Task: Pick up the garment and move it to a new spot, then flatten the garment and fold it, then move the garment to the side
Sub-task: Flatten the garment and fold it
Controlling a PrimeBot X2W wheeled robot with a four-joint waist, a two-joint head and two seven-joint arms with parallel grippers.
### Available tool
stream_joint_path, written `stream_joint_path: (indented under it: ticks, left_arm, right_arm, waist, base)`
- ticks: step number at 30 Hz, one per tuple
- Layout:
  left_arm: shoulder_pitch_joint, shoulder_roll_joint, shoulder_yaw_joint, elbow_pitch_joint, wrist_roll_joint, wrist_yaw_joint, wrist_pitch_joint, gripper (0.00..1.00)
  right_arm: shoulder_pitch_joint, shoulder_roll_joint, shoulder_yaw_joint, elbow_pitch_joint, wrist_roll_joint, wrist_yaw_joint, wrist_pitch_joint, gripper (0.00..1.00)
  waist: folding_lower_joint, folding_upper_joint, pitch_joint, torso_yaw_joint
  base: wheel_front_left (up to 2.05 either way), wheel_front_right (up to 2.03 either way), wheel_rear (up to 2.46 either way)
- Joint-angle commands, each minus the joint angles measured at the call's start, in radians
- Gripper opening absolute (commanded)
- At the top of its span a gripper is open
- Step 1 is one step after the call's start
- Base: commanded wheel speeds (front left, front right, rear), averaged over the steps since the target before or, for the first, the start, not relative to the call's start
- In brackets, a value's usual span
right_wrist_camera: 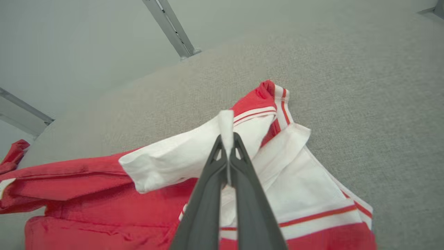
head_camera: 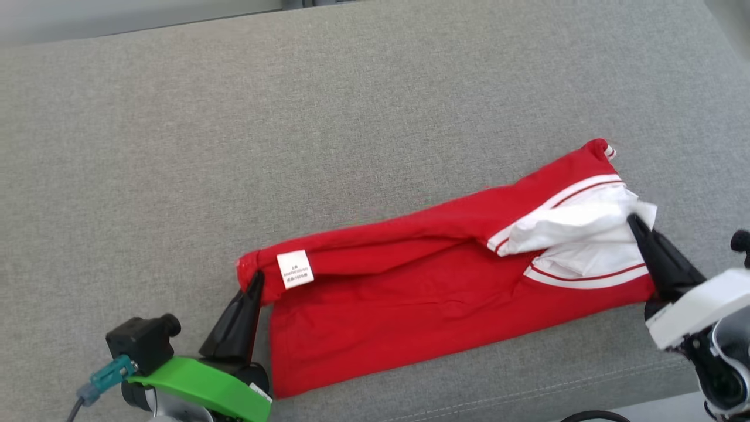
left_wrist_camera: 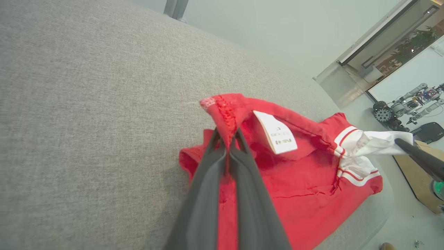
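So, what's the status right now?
Left gripper shut on garment, red hem; right gripper shut, white end. Garment lies on grey cushion. Nothing blocking.

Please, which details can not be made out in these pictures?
Print on the label: too small, head view; blurred, left wrist view.
Lower layers of the garment: hidden under its folded top, head view.
Behind the right end effector, the arm: cut off by right edge, head view.
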Motion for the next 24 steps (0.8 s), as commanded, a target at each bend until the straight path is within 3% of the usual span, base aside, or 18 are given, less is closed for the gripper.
stream_joint_path:
  ticks: [1, 6, 15, 20, 22, 23, 24]
  left_arm:
    - [0.016, -0.004, 0.002, 0.008, 0.009, -0.007, -0.006, 0.0]
    - [0.041, -0.032, -0.011, 0.076, 0.02, -0.051, -0.02, 0.0]
    - [0.044, -0.081, -0.012, 0.217, 0.1, -0.109, -0.034, 0.0]
    - [0.063, -0.121, 0.021, 0.233, 0.148, -0.148, -0.033, 0.14]
    - [0.072, -0.134, 0.039, 0.231, 0.168, -0.163, -0.033, 0.12]
    - [0.075, -0.144, 0.052, 0.226, 0.177, -0.168, -0.033, 0.11]
    - [0.077, -0.154, 0.063, 0.223, 0.188, -0.175, -0.033, 0.08]
  right_arm:
    - [0.017, 0.0, -0.006, 0.004, 0.0, 0.0, 0.001, 0.0]
    - [0.052, 0.02, 0.014, 0.046, -0.021, 0.0, 0.013, 0.0]
    - [-0.051, 0.01, 0.112, 0.213, -0.094, 0.0, -0.025, 0.0]
    - [-0.085, -0.01, 0.164, 0.3, -0.111, 0.0, -0.061, 0.03]
    - [-0.095, -0.017, 0.178, 0.324, -0.117, 0.0, -0.08, 0.42]
    - [-0.096, -0.019, 0.183, 0.334, -0.116, 0.0, -0.089, 1.0]
    - [-0.097, -0.023, 0.187, 0.345, -0.118, 0.0, -0.095, 1.0]
  waist:
    - [0.0, 0.0, -0.009, 0.008]
    - [0.0, 0.0, -0.018, 0.004]
    - [0.0, 0.0, -0.025, -0.002]
    - [0.0, 0.0, -0.03, 0.008]
    - [0.0, 0.0, -0.032, 0.013]
    - [0.0, 0.0, -0.033, 0.015]
    - [0.0, 0.0, -0.033, 0.017]
  base:
    - [0.0, 0.0, 0.0]
    - [0.0, 0.0, 0.0]
    - [0.0, 0.0, 0.0]
    - [0.0, 0.0, 0.0]
    - [0.0, 0.0, 0.0]
    - [0.0, 0.0, 0.0]
    - [0.0, 0.0, 0.0]
